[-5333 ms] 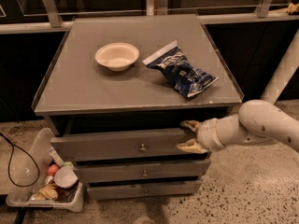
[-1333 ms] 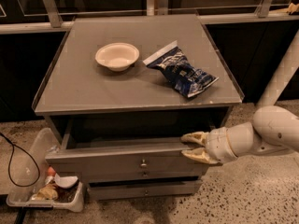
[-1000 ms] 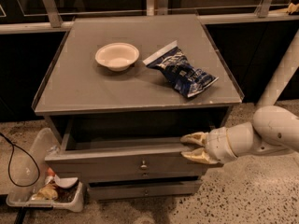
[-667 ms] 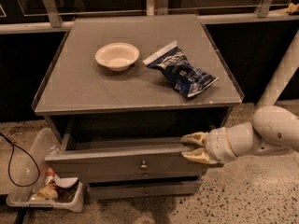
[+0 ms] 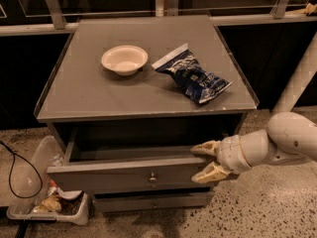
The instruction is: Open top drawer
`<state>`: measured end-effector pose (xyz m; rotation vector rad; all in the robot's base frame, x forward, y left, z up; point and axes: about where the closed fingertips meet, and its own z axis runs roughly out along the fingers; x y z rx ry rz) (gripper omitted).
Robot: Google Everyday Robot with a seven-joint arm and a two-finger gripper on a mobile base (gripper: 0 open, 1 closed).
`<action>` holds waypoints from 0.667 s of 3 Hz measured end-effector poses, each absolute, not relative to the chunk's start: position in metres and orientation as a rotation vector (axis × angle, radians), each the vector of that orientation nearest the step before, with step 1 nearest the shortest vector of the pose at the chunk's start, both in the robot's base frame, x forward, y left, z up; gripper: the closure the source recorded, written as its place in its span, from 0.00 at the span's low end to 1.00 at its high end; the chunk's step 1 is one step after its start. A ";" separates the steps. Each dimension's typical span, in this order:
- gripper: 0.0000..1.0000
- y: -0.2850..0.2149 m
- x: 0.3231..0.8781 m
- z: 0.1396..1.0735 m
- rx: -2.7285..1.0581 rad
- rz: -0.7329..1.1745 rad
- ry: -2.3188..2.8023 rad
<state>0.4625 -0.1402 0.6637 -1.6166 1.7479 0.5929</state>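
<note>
Top drawer (image 5: 124,175) out, gripper (image 5: 195,164) at its right end.
Fingers (image 5: 205,147) spread astride the front's edge; bowl (image 5: 124,59) and snack bag (image 5: 193,76) sit on the cabinet (image 5: 89,90).

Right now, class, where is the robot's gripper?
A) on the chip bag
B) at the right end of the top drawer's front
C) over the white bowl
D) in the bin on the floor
B: the gripper sits at the right end of the top drawer front, and that drawer stands pulled out.

Speckled floor (image 5: 277,202), dim light. Grey cabinet (image 5: 99,93) centre, metal rail (image 5: 29,29) far, plastic bin (image 5: 27,182) near left. My gripper (image 5: 193,165) is at the cabinet's right front.
</note>
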 end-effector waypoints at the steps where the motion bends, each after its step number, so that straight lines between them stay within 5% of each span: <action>1: 0.15 -0.143 0.438 0.644 -1.608 0.660 1.768; 2: 0.38 -0.141 0.440 0.650 -1.608 0.660 1.768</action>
